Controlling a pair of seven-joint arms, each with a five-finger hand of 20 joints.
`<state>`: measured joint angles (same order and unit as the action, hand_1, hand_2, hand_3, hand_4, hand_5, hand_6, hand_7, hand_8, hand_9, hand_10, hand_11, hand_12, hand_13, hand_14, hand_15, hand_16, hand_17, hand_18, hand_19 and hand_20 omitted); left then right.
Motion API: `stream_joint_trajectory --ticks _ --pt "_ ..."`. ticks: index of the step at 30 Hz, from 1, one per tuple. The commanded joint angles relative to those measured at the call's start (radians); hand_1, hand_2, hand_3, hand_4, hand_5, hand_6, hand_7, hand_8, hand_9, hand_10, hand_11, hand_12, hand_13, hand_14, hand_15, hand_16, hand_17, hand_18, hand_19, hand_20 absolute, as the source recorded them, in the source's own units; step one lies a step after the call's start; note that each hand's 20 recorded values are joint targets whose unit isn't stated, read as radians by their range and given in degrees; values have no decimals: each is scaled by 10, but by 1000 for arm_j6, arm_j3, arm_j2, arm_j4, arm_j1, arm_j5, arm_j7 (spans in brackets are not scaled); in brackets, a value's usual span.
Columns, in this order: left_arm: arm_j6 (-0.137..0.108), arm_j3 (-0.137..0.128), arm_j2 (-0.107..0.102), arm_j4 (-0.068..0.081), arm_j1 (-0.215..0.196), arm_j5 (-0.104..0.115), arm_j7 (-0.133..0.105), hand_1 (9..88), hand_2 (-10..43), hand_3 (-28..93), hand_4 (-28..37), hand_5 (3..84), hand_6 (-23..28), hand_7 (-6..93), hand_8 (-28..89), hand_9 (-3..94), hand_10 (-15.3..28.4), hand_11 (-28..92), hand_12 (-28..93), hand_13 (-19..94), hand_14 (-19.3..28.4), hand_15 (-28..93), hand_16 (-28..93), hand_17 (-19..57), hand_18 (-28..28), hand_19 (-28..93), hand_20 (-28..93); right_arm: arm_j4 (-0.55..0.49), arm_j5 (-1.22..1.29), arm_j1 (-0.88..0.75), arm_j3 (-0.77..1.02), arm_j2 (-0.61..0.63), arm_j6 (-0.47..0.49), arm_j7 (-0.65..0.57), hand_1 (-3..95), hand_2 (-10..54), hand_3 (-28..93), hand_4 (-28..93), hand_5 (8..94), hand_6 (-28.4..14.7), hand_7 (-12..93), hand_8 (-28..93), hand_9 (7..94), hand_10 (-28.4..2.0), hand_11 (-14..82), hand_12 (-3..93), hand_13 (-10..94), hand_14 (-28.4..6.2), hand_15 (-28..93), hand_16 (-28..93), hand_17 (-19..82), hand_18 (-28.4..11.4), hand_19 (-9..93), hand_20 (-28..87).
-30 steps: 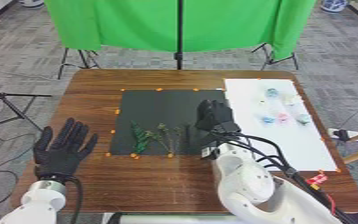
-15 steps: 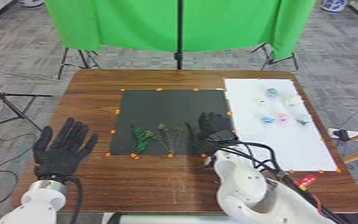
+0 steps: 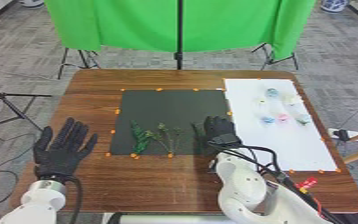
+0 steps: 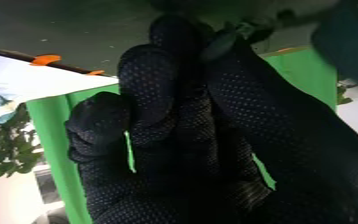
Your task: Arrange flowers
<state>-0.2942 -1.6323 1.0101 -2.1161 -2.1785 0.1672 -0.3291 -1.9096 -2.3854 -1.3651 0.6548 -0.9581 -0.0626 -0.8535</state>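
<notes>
Greenery step prob. in hand: dark mat (image 3: 171, 107) on brown worktop (image 3: 140, 185) bears a leafy frond (image 3: 140, 137) and thin branching stems (image 3: 165, 137), L of centre. R hand (image 3: 221, 131) is low over the mat's R edge, w/ a slim dark sprig (image 3: 198, 136) just L of it. Small pale, blue & pink flower heads (image 3: 283, 119) lie on the white sheet (image 3: 286, 152), far R.

R hand's fingers (image 4: 147, 75) are narrow, close together, w/ thumb (image 4: 264, 105) drawn in; they appear to pinch the sprig. L hand (image 3: 58, 155) is held up at the L side, fingers wide.

Next move, by my reading: line sprig up beside the other stems, lower it, then part thumb & fingers gently so leaves don't snag on the glove. Flower heads prob. come after.

R wrist view gives contact detail the head view doesn't: a small leaf (image 4: 220, 47) against the thumb tip, plus a broad dark leaf (image 4: 346, 42) near the lens. Head view gives overall layout instead.
</notes>
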Motion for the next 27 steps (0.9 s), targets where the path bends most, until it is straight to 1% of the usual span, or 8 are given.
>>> stream_joint_trajectory --ticks 1,7,9,14,18,20,23,27 --pt "-16 4 -1 1 -12 8 2 276 95 765 -283 483 71 191 -104 418 153 275 132 334 154 486 -52 -44 148 384 190 -28 -20 -7 5 7 1 0 546 -95 722 -218 660 -36 400 194 787 -154 153 345 700 -88 553 479 408 -279 920 372" --pt "-16 7 1 1 -11 8 2 275 95 767 -283 483 72 191 -104 418 153 276 131 335 153 486 -52 -44 148 384 190 -38 -24 -9 20 3 -11 -12 535 -95 712 -215 658 -36 410 196 745 -180 199 213 696 -93 546 463 408 -279 925 362" --pt "-15 4 0 0 -14 7 1 276 95 766 -283 483 72 191 -104 419 153 276 131 334 153 487 -52 -44 148 384 189 -51 -33 -14 31 3 -20 -13 531 -95 709 -215 657 -36 413 197 740 -182 197 207 696 -96 542 460 409 -278 925 361" --pt "-6 3 1 0 -11 1 1 276 95 766 -283 484 72 191 -104 419 154 277 131 334 154 487 -52 -44 148 385 189 -110 -30 -42 115 11 9 -35 500 -95 668 -172 658 -44 429 202 749 -191 188 198 715 -129 549 398 418 -279 931 369" --pt "0 1 1 -2 -13 1 -6 275 95 767 -283 483 72 192 -104 419 153 276 130 334 154 486 -52 -45 148 385 189 -137 -45 -58 200 43 -32 -52 481 -95 660 -158 650 -52 410 205 748 -198 179 194 715 -138 558 345 420 -280 932 375" --pt "6 -3 1 -5 -17 -2 -12 275 95 767 -283 483 71 192 -104 419 153 276 131 334 153 487 -52 -45 148 385 189 -142 -46 -71 258 64 -58 -46 456 -95 692 -168 646 -62 360 196 736 -204 177 198 704 -139 560 338 417 -280 932 382" --pt "12 -9 1 -10 -24 -4 -20 276 95 767 -283 483 71 192 -105 419 153 275 130 334 153 486 -52 -45 148 385 189 -134 -14 -102 368 100 -78 9 412 -95 747 -174 631 -81 272 -22 696 -216 178 201 665 -146 569 325 398 -275 929 379" --pt "22 -9 0 -14 -26 -11 -27 275 95 766 -283 483 71 191 -105 419 154 274 131 334 153 486 -52 -44 148 384 189 -99 26 -107 463 130 -35 -19 402 -95 765 -188 560 -89 203 -61 592 -224 166 196 561 -170 554 284 327 -264 851 351"
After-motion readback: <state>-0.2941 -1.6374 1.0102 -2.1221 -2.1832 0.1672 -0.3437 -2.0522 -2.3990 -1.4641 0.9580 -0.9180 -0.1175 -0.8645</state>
